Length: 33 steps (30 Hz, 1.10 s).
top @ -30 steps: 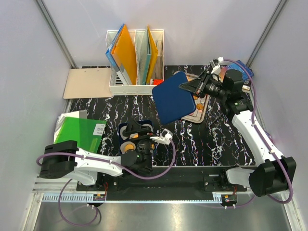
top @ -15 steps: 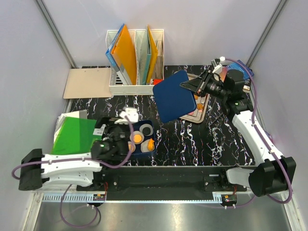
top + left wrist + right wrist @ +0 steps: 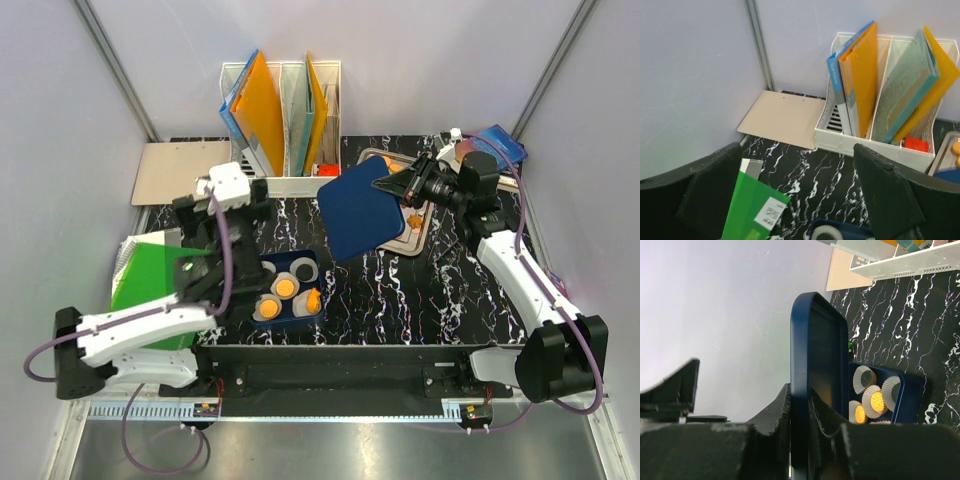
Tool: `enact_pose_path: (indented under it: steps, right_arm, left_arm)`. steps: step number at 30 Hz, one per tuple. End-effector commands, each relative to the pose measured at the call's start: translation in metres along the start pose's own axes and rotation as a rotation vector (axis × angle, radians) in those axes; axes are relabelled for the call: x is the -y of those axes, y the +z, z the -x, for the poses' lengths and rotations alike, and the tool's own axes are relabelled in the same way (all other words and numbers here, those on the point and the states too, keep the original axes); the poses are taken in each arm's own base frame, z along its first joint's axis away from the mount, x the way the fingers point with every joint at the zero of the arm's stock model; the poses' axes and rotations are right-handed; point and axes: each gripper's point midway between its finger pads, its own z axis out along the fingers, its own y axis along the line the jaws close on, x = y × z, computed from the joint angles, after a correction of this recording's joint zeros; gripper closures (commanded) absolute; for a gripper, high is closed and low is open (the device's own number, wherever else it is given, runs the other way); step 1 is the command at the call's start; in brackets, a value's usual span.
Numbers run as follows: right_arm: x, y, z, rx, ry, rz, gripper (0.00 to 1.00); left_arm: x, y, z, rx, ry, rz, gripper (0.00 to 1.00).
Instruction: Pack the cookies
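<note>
A dark blue box (image 3: 300,315) near the table's front holds white paper cups with orange cookies (image 3: 286,287) and black ones (image 3: 303,268). My left gripper (image 3: 225,208) hangs open and empty above the table, behind and left of the box. Its view catches only the box's far rim (image 3: 840,229) between the wide-spread fingers (image 3: 705,190). My right gripper (image 3: 402,183) is shut on the edge of the blue lid (image 3: 360,215), held tilted in the air. In the right wrist view the lid (image 3: 812,355) stands on edge in the gripper (image 3: 800,395), with the box's orange cookies (image 3: 877,401) beyond. More orange cookies (image 3: 415,220) lie on a tray (image 3: 425,232) behind the lid.
A white file holder (image 3: 282,180) with orange and blue folders stands at the back. A tan clipboard (image 3: 180,172) lies left of it. A green folder (image 3: 160,280) lies at the front left. A blue item (image 3: 500,140) sits in the back right corner.
My left gripper has risen from the box and swung back and to the left, opening wide. The right gripper has kept its hold on the lid, shifting only slightly.
</note>
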Motion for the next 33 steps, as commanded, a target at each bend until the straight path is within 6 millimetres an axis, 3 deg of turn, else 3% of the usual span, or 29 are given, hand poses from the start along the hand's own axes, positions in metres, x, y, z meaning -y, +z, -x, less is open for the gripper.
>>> enact_pose_path:
  steps: [1, 2, 3, 4, 5, 6, 7, 8, 10, 13, 14, 15, 16, 18, 19, 21, 22, 24, 25, 33]
  right_arm:
    - [-0.031, -0.008, 0.014, 0.058, -0.076, 0.070, 1.00]
    - [-0.032, -0.009, 0.014, 0.056, -0.074, 0.066, 1.00]
    - [-0.034, -0.010, 0.014, 0.057, -0.078, 0.067, 1.00]
    - [-0.035, -0.011, 0.013, 0.056, -0.090, 0.067, 1.00]
    - [-0.034, -0.011, 0.012, 0.050, -0.087, 0.059, 1.00]
    - [-0.036, -0.013, 0.012, 0.050, -0.096, 0.058, 1.00]
    - [-0.036, -0.013, 0.011, 0.047, -0.106, 0.056, 1.00]
    - [-0.037, -0.015, 0.010, 0.044, -0.107, 0.054, 1.00]
    - [-0.036, -0.015, 0.008, 0.035, -0.110, 0.055, 1.00]
    - [-0.032, -0.014, 0.004, 0.025, -0.104, 0.067, 1.00]
    - [-0.024, -0.012, 0.000, 0.017, -0.085, 0.061, 1.00]
    - [-0.021, -0.011, -0.002, 0.014, -0.074, 0.068, 1.00]
    - [-0.023, -0.010, -0.002, 0.013, -0.066, 0.094, 1.00]
    - [-0.010, -0.004, -0.011, -0.010, -0.027, 0.092, 1.00]
    - [-0.012, -0.003, -0.011, -0.009, -0.023, 0.115, 1.00]
    - [-0.002, 0.003, -0.021, -0.036, 0.004, 0.114, 1.00]
    - [0.000, 0.006, -0.025, -0.043, 0.006, 0.119, 1.00]
    - [0.012, 0.013, -0.033, -0.054, 0.011, 0.095, 1.00]
    - [0.013, 0.017, -0.041, -0.068, -0.003, 0.097, 1.00]
    - [0.040, 0.050, -0.079, -0.133, 0.047, 0.090, 1.00]
  left_arm:
    - [0.028, 0.034, 0.014, -0.014, 0.086, 0.099, 0.01]
    - [0.019, 0.050, 0.034, -0.006, 0.049, 0.147, 0.01]
    - [0.027, 0.061, 0.038, 0.002, -0.091, 0.159, 0.01]
    - [0.037, 0.071, 0.016, -0.055, 0.121, 0.134, 0.01]
    - [0.029, 0.093, 0.046, -0.041, 0.009, 0.109, 0.01]
    - [0.035, 0.106, 0.045, -0.061, -0.146, 0.099, 0.01]
    - [0.039, 0.117, 0.025, -0.133, -0.077, 0.078, 0.01]
    - [0.037, 0.135, 0.033, -0.151, -0.149, 0.020, 0.01]
    - [0.044, 0.150, 0.016, -0.227, -0.217, -0.057, 0.01]
    - [0.044, 0.154, -0.017, -0.340, -0.331, -0.142, 0.01]
    - [0.046, 0.152, -0.053, -0.422, -0.332, -0.156, 0.01]
    - [0.042, 0.148, -0.062, -0.459, -0.421, -0.166, 0.02]
    - [0.044, 0.146, -0.103, -0.564, -0.461, -0.211, 0.03]
    - [0.044, 0.134, -0.126, -0.626, -0.575, -0.257, 0.05]
    - [0.049, 0.126, -0.158, -0.693, -0.604, -0.296, 0.08]
    - [0.053, 0.114, -0.166, -0.692, -0.661, -0.346, 0.10]
    - [0.056, 0.101, -0.192, -0.754, -0.661, -0.359, 0.11]
    - [0.054, 0.092, -0.202, -0.771, -0.676, -0.361, 0.17]
    - [0.052, 0.084, -0.218, -0.802, -0.665, -0.349, 0.20]
    - [0.014, 0.053, -0.262, -0.833, -0.610, -0.208, 0.55]
